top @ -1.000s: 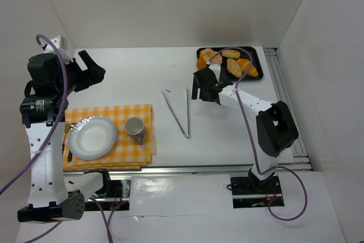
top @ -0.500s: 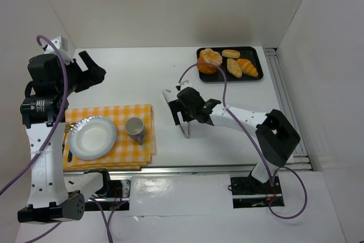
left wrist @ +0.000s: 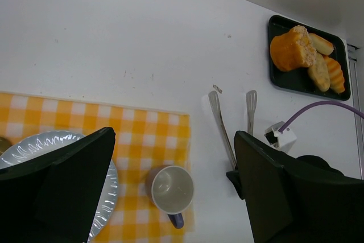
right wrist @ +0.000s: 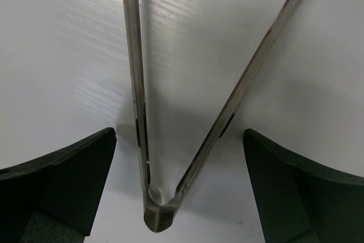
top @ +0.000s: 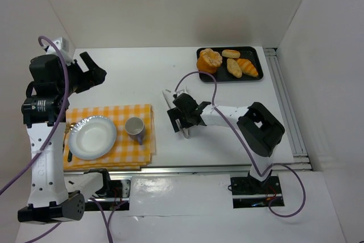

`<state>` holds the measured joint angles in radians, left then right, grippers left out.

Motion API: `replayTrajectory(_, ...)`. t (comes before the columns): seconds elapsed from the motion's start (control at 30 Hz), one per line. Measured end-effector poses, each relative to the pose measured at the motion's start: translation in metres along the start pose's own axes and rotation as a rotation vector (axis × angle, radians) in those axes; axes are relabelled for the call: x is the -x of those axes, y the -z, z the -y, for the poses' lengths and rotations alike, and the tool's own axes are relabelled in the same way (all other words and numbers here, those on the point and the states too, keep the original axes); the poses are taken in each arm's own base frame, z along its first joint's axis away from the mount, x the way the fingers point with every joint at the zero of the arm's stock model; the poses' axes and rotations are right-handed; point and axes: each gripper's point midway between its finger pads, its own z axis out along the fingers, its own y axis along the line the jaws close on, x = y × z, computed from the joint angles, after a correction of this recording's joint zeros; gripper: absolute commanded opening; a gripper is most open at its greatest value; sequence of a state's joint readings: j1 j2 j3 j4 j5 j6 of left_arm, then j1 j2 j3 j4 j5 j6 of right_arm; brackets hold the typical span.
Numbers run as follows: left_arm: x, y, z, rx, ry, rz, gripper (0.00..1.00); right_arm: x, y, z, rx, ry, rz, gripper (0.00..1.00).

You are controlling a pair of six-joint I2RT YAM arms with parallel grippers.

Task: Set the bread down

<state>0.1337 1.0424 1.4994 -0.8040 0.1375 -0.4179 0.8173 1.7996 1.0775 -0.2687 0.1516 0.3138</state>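
Note:
Several breads point(top: 209, 60) lie on a black tray point(top: 227, 79) at the back right, also in the left wrist view point(left wrist: 292, 49). Metal tongs point(top: 168, 95) lie flat on the table's middle. My right gripper point(top: 185, 120) is open and low over their hinge end. In the right wrist view the tongs point(right wrist: 156, 220) lie between the two fingers, and my right gripper point(right wrist: 179, 189) touches neither arm. A white plate point(top: 92, 137) sits on the yellow checked cloth point(top: 133, 151) at the left. My left gripper point(top: 92, 72) is open, empty and held high at the far left.
A grey cup point(top: 135, 127) with a purple handle stands on the cloth right of the plate, also in the left wrist view point(left wrist: 169, 189). A fork point(top: 67, 131) lies at the plate's left. White walls enclose the table; a rail runs along the right edge.
My right gripper has moved from the bread tray leftward and nearer, down over the hinge end of the tongs. The left arm has not moved.

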Motion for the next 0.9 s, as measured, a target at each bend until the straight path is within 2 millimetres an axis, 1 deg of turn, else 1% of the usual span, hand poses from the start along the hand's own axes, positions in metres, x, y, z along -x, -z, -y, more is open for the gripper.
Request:
replayTrajectory(0.07,-0.001,0.0,0.0,0.001,0.0,-0.001,0.99,0.0,-0.005,0.001,-0.024,-0.005,0.002,1.0)
replayTrajectory(0.2,0.001,0.0,0.0,-0.002,-0.001,0.003,0.99,0.017,-0.018,0.0,-0.083,-0.03,0.069,1.0)
replayTrajectory(0.27,0.001,0.0,0.0,-0.002,-0.001,0.004,0.99,0.026,-0.023,-0.001,-0.103,-0.05,0.108,0.95)
replayTrajectory(0.33,0.001,0.0,0.001,-0.003,-0.001,0.004,0.99,0.035,-0.029,-0.002,-0.115,-0.066,0.142,0.86)
replayTrajectory(0.4,0.001,0.0,0.001,-0.004,-0.001,0.003,0.99,0.042,-0.033,-0.002,-0.123,-0.078,0.172,0.64)
replayTrajectory(0.47,0.0,0.0,0.002,-0.007,-0.003,0.001,0.99,0.047,-0.035,-0.002,-0.13,-0.087,0.188,0.49)
replayTrajectory(0.5,0.0,0.0,0.002,-0.009,-0.003,0.001,0.99,0.047,-0.035,-0.002,-0.132,-0.091,0.191,0.4)
replayTrajectory(0.63,0.0,0.0,0.003,-0.01,-0.004,0.0,0.99,0.047,-0.034,0.0,-0.142,-0.097,0.19,0.23)
replayTrajectory(0.7,0.0,0.0,0.003,-0.01,-0.004,0.0,0.99,0.047,-0.03,0.002,-0.149,-0.094,0.185,0.23)
replayTrajectory(0.77,0.0,0.0,0.003,-0.009,-0.004,0.0,0.99,0.053,-0.019,0.002,-0.15,-0.094,0.185,0.23)
replayTrajectory(0.83,0.0,0.0,0.003,-0.01,-0.004,0.0,0.99,0.07,0.001,0.005,-0.147,-0.107,0.209,0.23)
replayTrajectory(0.87,0.0,0.0,0.003,-0.01,-0.004,0.0,0.99,0.082,0.013,0.007,-0.143,-0.118,0.23,0.23)
replayTrajectory(0.9,0.0,0.0,0.003,-0.01,-0.004,0.0,0.99,0.099,0.028,0.012,-0.137,-0.141,0.262,0.23)
